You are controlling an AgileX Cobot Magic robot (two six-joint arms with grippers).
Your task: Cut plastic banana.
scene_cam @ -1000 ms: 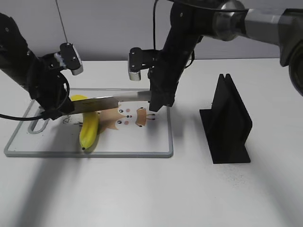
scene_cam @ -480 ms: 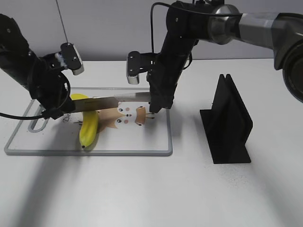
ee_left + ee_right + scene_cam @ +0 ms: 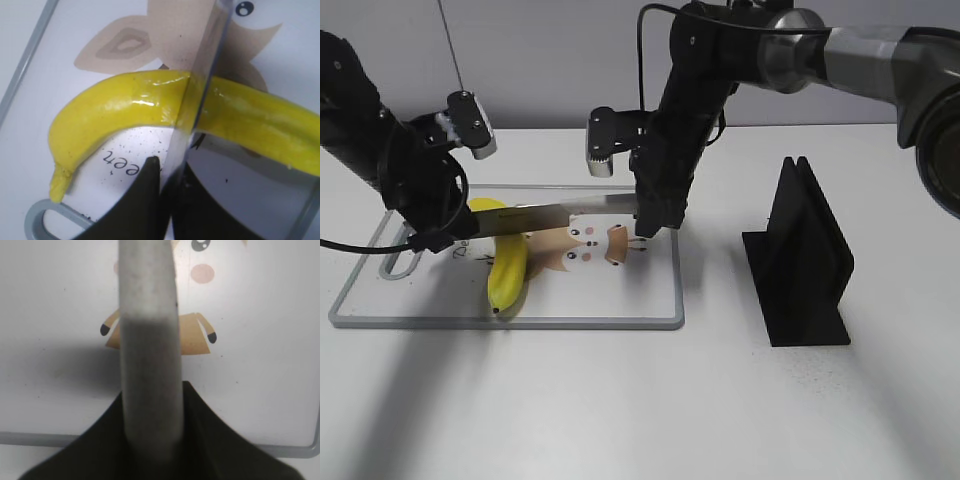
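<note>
A glossy, bright-yellow plastic banana (image 3: pixel 507 262) lies curved on a white cutting board (image 3: pixel 620 300) with a grey rim and a handle slot at its left end, printed with a tan cartoon animal (image 3: pixel 590 248). The board rests on a matte white table (image 3: pixel 640 400).

A long knife (image 3: pixel 555 213) with a smooth, mirror-like blade is held level across the banana's upper half. The right gripper (image 3: pixel 650 222), matte black, pinches the knife's rounded grey handle between its fingers; the right wrist view shows that handle running up between the dark pads. The left gripper (image 3: pixel 432 238), also black, sits at the blade's far end, just beside the banana's stem end. In the left wrist view its dark fingers (image 3: pixel 145 200) close on either side of the thin blade tip, and the blade edge meets the banana's shiny skin near mid-length, its reflection doubling the yellow curve.

To the right, well apart from the board, stands an angular black knife stand (image 3: pixel 800 260) with a slotted top.
</note>
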